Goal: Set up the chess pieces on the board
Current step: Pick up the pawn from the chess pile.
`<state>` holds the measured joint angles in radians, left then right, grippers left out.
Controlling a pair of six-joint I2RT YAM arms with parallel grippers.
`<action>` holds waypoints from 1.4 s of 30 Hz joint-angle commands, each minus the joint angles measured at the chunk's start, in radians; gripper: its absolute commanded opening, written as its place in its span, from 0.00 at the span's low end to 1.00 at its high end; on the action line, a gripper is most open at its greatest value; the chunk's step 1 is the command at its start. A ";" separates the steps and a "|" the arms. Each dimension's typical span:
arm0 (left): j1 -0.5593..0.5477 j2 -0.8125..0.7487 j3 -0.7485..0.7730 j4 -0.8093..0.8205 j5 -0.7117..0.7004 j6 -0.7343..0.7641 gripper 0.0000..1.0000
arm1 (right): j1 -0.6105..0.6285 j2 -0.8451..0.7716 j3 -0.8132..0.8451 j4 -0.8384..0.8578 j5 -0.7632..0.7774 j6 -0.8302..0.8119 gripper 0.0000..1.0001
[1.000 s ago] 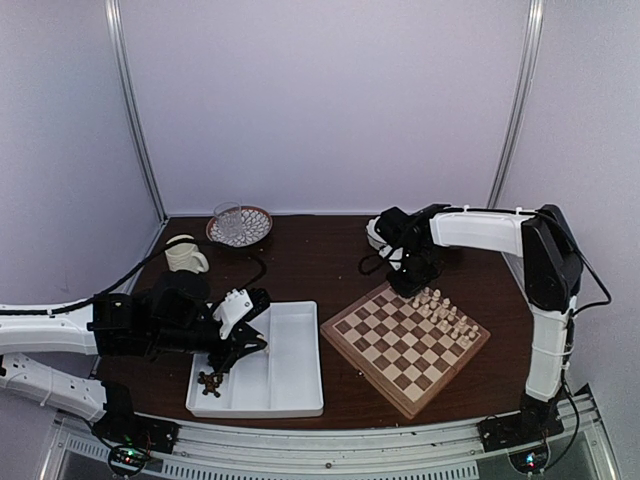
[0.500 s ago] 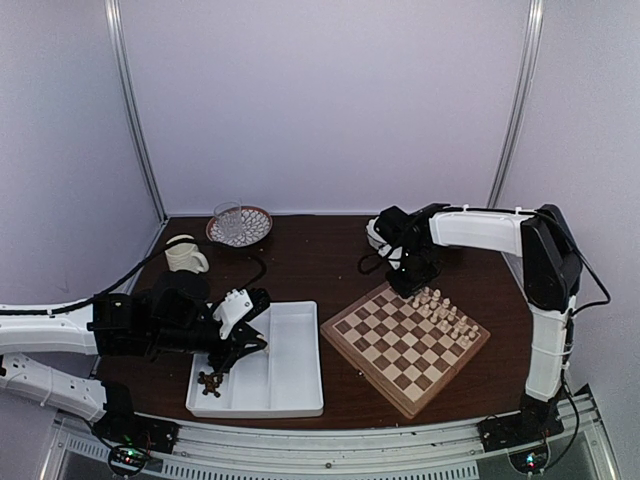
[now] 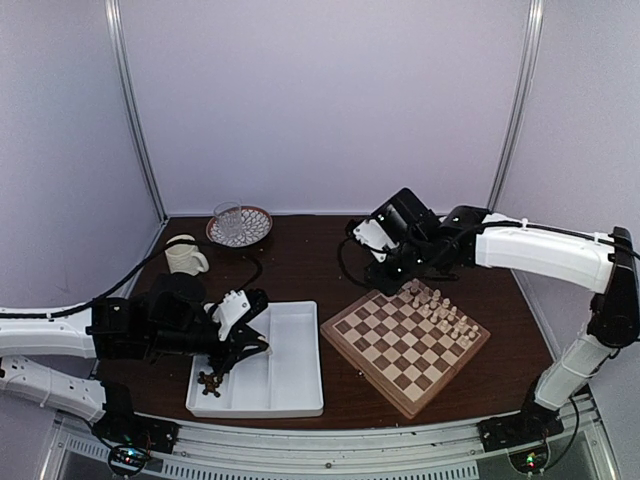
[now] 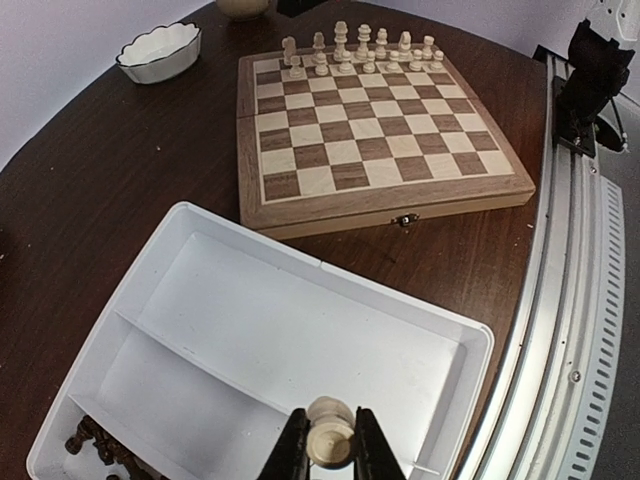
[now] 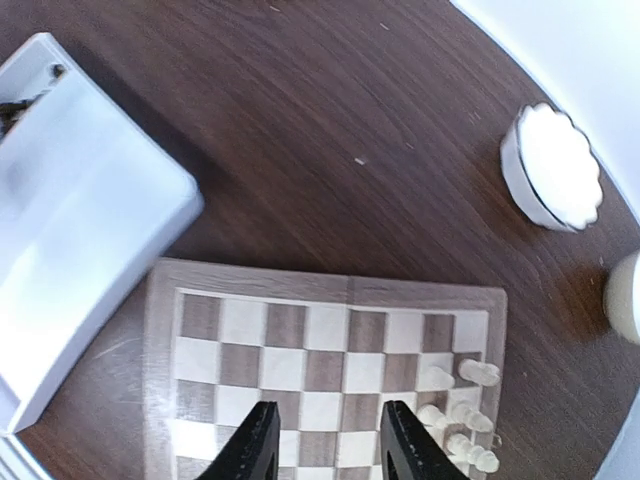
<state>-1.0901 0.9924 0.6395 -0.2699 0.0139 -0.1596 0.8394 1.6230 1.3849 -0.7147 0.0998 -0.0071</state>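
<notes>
The board (image 3: 398, 352) lies right of centre, with two rows of cream chess pieces (image 3: 441, 311) along its far right edge. My right gripper (image 3: 386, 266) hovers open and empty above the board's far corner. In the right wrist view its fingertips (image 5: 325, 442) frame bare squares of the board (image 5: 300, 340), and the cream pieces (image 5: 462, 418) stand to the right. My left gripper (image 3: 228, 358) is over the white tray (image 3: 300, 362), shut on a cream chess piece (image 4: 331, 436). From the left wrist view, the board (image 4: 370, 150) and its cream rows (image 4: 365, 48) lie beyond the tray.
Dark pieces (image 3: 208, 380) lie in the three-compartment tray's (image 4: 330, 272) near left corner. A white scalloped bowl (image 5: 552, 165) sits behind the board. A cream mug (image 3: 185, 256) and a glass on a patterned plate (image 3: 238, 226) stand at the back left. A metal rail (image 4: 580, 300) runs along the near edge.
My right gripper has opened and lifted away from the cream rows, moving up and to the back left. The left gripper has barely moved and still holds its piece.
</notes>
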 commanded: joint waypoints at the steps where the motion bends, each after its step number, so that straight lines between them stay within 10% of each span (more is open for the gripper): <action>1: 0.004 -0.025 -0.021 0.097 0.011 -0.029 0.06 | 0.076 -0.092 -0.126 0.269 -0.095 -0.057 0.38; 25: 0.170 0.439 0.249 0.802 0.497 -0.509 0.02 | 0.094 -0.529 -0.729 1.099 -0.395 0.026 0.50; 42: 0.170 0.313 -0.020 1.194 0.530 -0.538 0.02 | 0.131 -0.430 -0.773 1.338 -0.650 0.053 0.54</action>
<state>-0.9264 1.3178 0.6338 0.7628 0.5190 -0.6914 0.9573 1.1645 0.5945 0.5678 -0.4763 0.0078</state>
